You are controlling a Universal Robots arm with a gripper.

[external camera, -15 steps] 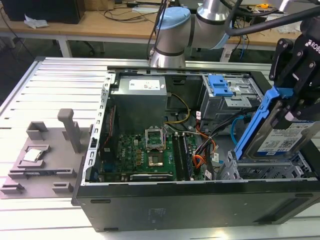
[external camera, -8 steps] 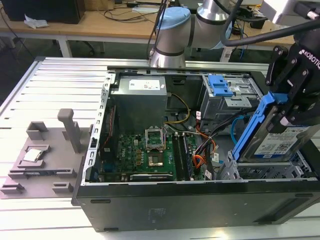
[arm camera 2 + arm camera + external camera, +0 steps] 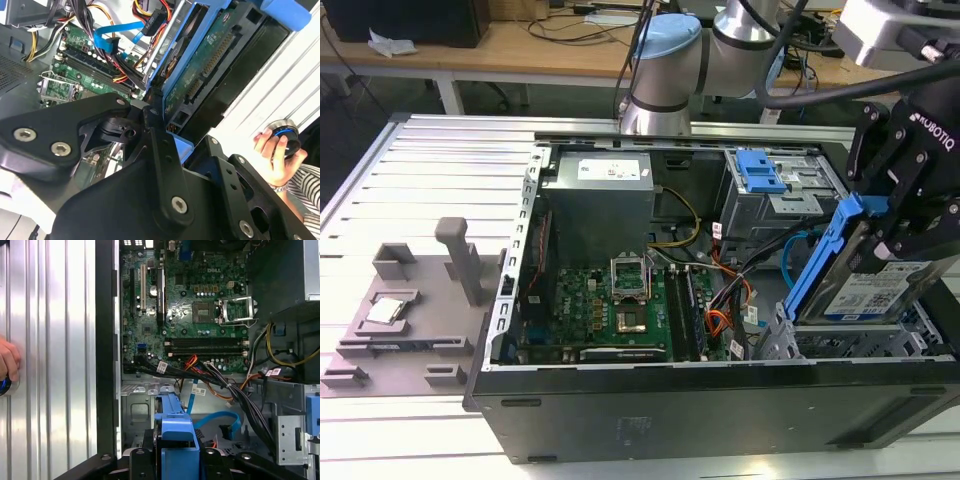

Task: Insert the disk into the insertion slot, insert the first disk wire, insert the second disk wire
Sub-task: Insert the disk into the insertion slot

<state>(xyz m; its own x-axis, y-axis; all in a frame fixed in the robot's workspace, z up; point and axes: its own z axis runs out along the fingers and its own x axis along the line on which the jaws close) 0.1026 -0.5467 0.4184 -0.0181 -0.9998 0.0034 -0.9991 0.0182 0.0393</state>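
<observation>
Gripper (image 3: 892, 238) is clamped on the disk (image 3: 873, 296), pinching its upper end, so we're holding it tilted w/ the blue caddy edge toward the inside of the computer case (image 3: 620, 420). Disk's lower end sits right at the mouth of the insertion slot (image 3: 820, 342), the silver cage at the exterior view's right. We can't tell if it's touching the metal yet. In the second wrist view the disk's connector edge is bare, nothing plugged in.

Step in hand, as we read it, is disk insertion, 1 of 3, not seated. The first disk wire (image 3: 718, 322) lies loose in the orange-red bundle beside the cage. The second disk wire (image 3: 220, 418) loops free nearby. Both look unplugged.

We judge that seating it calls for taking out the tilt, squaring the caddy w/ the cage mouth, then a straight push w/o snagging those cables. A person's hand (image 3: 275, 152) grips a round knob (image 3: 284, 134) outside the case, well apart from the disk
</observation>
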